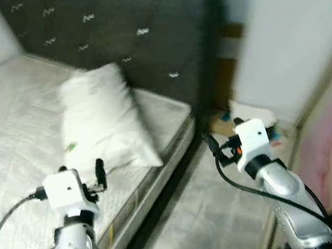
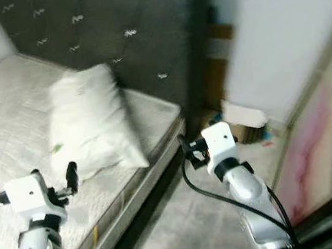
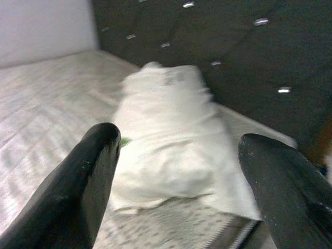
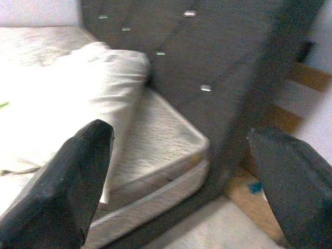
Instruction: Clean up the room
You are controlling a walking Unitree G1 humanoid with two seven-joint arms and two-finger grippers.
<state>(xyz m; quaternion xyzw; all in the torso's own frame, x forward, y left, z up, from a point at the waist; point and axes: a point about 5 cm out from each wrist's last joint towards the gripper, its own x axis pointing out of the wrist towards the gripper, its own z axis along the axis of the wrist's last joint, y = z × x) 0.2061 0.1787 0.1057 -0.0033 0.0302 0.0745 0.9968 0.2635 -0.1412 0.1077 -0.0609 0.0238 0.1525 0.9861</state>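
On my left lies the bed point(image 1: 7, 140), with the white pillow point(image 1: 103, 118) near its corner, against the dark headboard point(image 1: 141, 35). My left gripper point(image 3: 176, 176) hovers over the mattress just short of the pillow, fingers spread wide, empty. My right gripper point(image 4: 181, 181), also spread and empty, hangs over the floor point(image 1: 209, 211) beside the bed.

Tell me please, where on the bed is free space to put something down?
The mattress is bare between the wall and the pillow. The pillow crowds the part near the headboard. The floor corner past the bed holds clutter.
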